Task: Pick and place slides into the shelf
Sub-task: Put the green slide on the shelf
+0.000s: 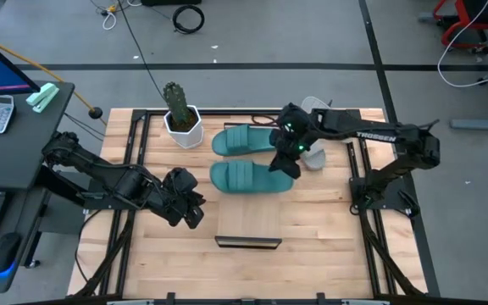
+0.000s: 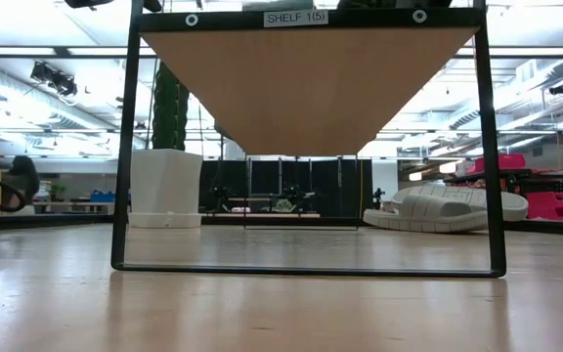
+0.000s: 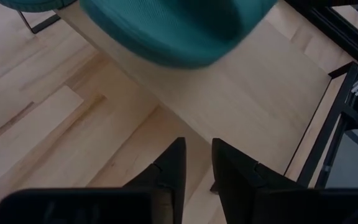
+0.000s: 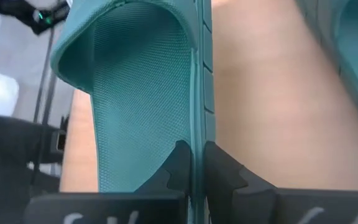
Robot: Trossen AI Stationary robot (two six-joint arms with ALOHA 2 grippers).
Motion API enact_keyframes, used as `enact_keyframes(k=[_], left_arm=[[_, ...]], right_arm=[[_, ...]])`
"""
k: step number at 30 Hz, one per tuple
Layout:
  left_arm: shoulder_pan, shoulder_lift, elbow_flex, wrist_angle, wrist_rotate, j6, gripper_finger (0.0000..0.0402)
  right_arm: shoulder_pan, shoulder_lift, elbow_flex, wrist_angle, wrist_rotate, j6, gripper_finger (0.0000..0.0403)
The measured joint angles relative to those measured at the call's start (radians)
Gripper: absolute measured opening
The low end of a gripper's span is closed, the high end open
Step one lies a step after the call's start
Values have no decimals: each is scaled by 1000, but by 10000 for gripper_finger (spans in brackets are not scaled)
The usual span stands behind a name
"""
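Two teal slides lie across the shelf [image 1: 248,207], a light-wood board on a black frame: the far one [image 1: 242,140] and the near one [image 1: 246,176]. My right gripper [image 1: 288,163] is shut on the near one's right end. A grey slide [image 1: 313,158] lies on the table beside that gripper, sole down [image 2: 448,207]; another grey slide [image 1: 313,103] shows partly behind the right arm. My left gripper [image 1: 189,206] hovers over the table just left of the shelf, shut and holding nothing [image 3: 197,162]. My right gripper [image 4: 196,165] pinches the near teal slide by the raised side rim [image 4: 197,121] of its sole, at the slide's right end. One finger [image 4: 178,169] is on the footbed side, the other on the outer wall. It comes slanting down from the table's right. Whether the slide rests on the board I cannot tell.
A potted cactus [image 1: 180,119] stands at the far left, close to the far teal slide. The shelf's near half [image 1: 248,222] is bare wood, ending in a dark edge [image 1: 248,242]. Black frame rails run along both table sides. A desk with a keyboard stands left of the table.
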State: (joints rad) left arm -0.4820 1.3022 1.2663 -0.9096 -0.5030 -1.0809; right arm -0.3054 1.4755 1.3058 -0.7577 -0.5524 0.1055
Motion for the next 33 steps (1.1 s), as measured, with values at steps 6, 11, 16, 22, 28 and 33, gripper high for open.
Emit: enact_keyframes(k=[6,11,16,22,28,33], left_arm=[[1,0,0,-1,-14,1,86],[1,0,0,0,-17,0,80],[1,0,0,0,-19,0,79],[1,0,0,0,-21,-1,85],[3,0,0,0,-21,-2,84],[3,0,0,0,-21,-6,80]], right_arm=[[-38,22,1,-52,-2,-31,29],[-55,35,1,-51,-8,-39,28],[-60,36,1,-48,-15,-57,28],[-67,36,1,-46,-16,-56,28],[-67,36,1,3,-49,-35,28],[-67,36,1,37,-55,-31,27]])
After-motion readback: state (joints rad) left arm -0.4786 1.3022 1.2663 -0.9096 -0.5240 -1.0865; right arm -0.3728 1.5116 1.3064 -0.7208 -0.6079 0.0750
